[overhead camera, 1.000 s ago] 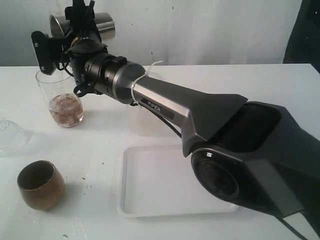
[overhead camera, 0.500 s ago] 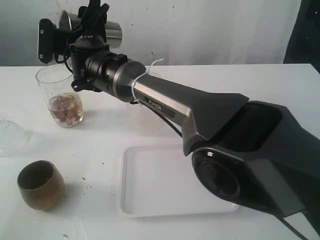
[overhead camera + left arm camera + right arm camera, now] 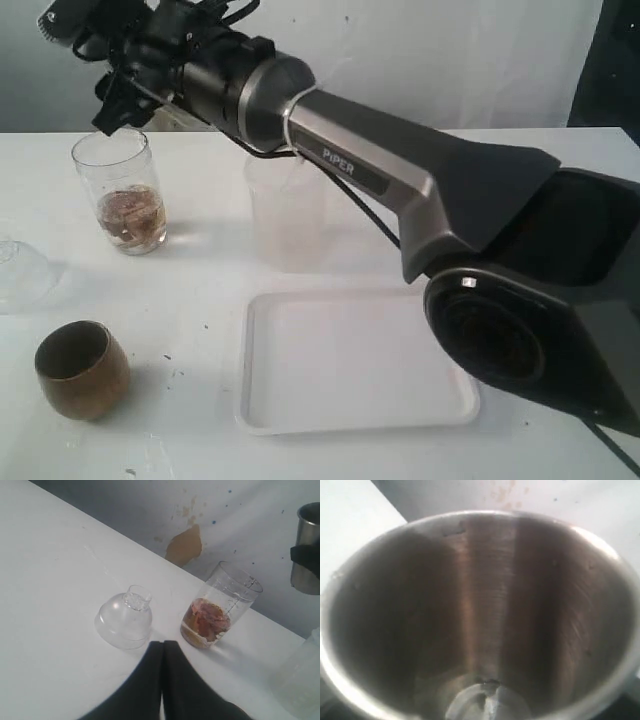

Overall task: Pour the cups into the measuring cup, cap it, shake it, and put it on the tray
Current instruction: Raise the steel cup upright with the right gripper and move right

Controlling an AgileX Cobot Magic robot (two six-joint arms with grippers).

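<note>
The only word that can be read is "PiPER", in pale letters on the grey forearm shell of the right arm (image 3: 380, 185). The measuring cup (image 3: 220, 611) carries a faint printed scale down its clear wall, but its marks are too small to read.

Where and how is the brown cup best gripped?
Grip the brown cup across its bulging wall, below the rim, coming level from the tray side. It stands upright, mouth up, squat and rounded, so jaws spanning its widest part should likely hold; nothing blocks that side.
</note>
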